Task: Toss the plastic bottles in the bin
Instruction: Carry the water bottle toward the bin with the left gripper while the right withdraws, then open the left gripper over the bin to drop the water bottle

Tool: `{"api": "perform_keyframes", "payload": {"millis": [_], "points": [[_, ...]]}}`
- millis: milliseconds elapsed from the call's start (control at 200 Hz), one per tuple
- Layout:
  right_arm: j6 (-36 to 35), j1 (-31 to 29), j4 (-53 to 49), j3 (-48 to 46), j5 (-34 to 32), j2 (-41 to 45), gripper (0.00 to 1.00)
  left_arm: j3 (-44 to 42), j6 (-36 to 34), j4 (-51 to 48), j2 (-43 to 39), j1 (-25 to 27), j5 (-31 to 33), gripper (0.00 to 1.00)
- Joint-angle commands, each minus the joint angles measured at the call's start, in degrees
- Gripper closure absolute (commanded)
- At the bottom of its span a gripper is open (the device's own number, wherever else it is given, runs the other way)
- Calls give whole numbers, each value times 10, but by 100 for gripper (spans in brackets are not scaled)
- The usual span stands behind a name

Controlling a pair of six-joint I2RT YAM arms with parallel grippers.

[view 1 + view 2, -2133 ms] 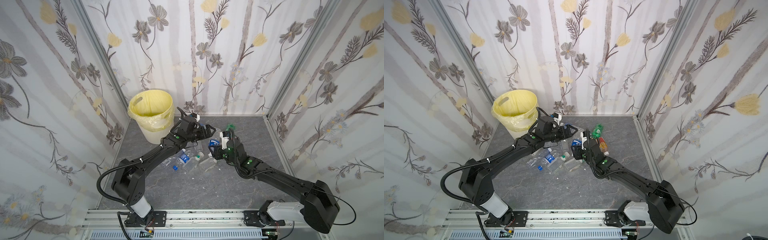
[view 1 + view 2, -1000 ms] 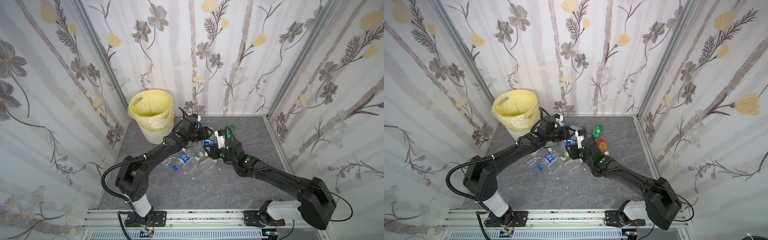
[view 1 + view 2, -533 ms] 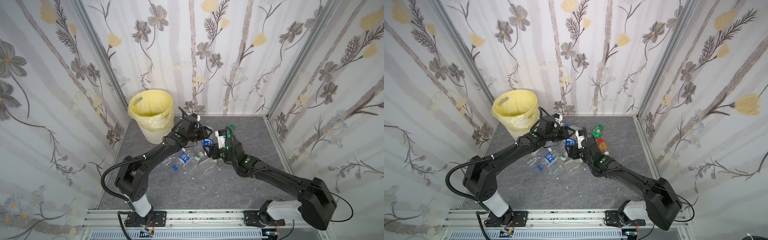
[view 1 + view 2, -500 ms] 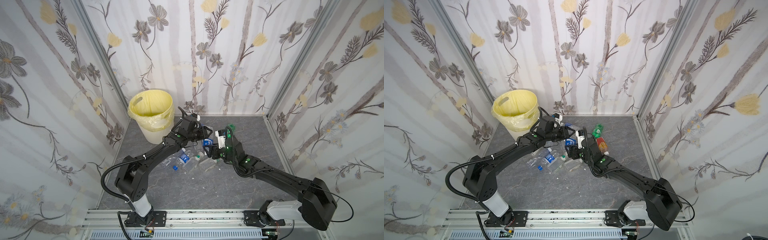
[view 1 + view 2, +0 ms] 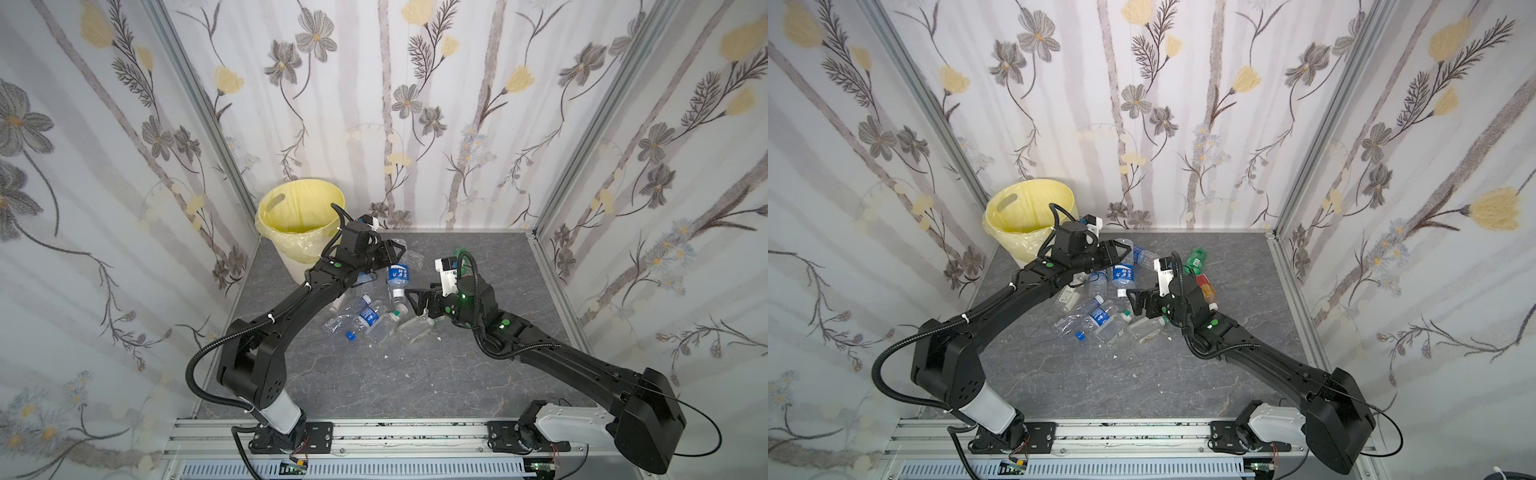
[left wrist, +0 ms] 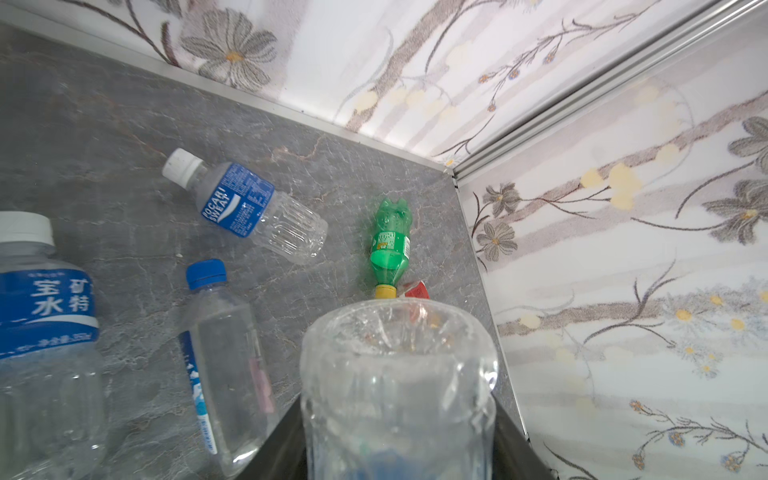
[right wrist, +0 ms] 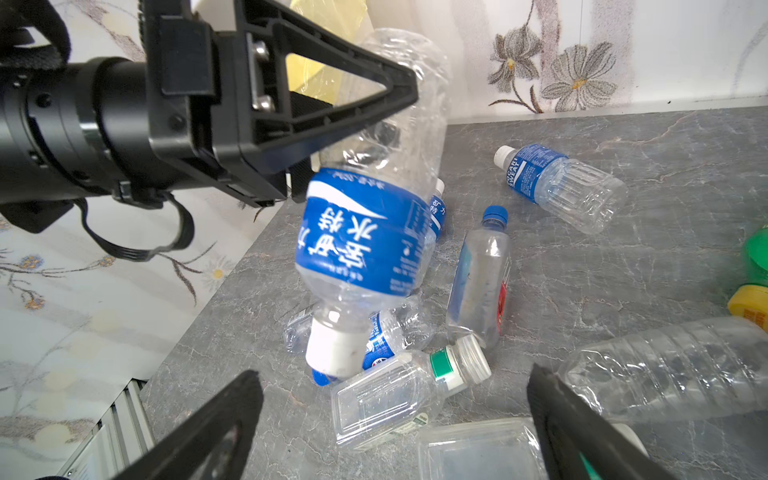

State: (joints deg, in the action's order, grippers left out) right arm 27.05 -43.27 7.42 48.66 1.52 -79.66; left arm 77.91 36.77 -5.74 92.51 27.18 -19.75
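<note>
Where the held bottle is: in the air with its cap down, between the bin and the pile of bottles, not yet over the rim.
Left gripper: clamped across the clear part of this bottle near its base; the wall looks dented there.
Right gripper: spread wide and empty, low over the pile; I see no contact.
Weight: I judge it very light, because it seems empty.
Stiffness: thin clear plastic, soft and crinkled, which gives under pressure. The white cap and the neck are the hard parts.
Slip: the wall is smooth and the blue label looks slick, so a loose grip may let it turn or drop.
Best hold: across the round body, or at the neck for firmness.
Other shapes: 1 green bottle with a yellow cap, at least 2 square bottles with flat sides, and several round ones lying flat.
Bin: round and tall, lined with a thin yellow bag.
Floor: grey, with a stone pattern, flat.
</note>
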Motion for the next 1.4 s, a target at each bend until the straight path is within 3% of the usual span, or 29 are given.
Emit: {"api": "perform_keyframes", "payload": {"millis": [0,215,450,615,839,999,1104,1299,1359,1399], "points": [[-15,-1,2,19,-5,-1,0,24,-18,-18,-22,-18,-2,47],[-38,-14,-16,91,-2,-33,0,59,-35,-52,-60,-71,-2,46],[-53,-34,-59,231,3,-106,0,94,-35,-69,-89,-138,-22,46],[-59,-77,-79,320,-6,-167,0,129,-30,-75,-97,-191,-47,46],[-60,-108,-100,419,-11,-223,0,235,-19,-80,-86,-280,-78,46],[-59,-113,-97,429,-18,-230,0,348,6,-80,-67,-342,-94,46],[-59,-113,-104,425,-23,-233,0,398,15,-80,-58,-357,-76,46],[-48,-113,-93,398,-27,-230,0,389,18,-79,6,-363,-63,43],[-43,-113,-93,391,-25,-228,0,369,41,-79,48,-375,-79,38],[-41,-113,-92,386,-23,-226,0,366,63,-80,82,-384,-109,23]]}}
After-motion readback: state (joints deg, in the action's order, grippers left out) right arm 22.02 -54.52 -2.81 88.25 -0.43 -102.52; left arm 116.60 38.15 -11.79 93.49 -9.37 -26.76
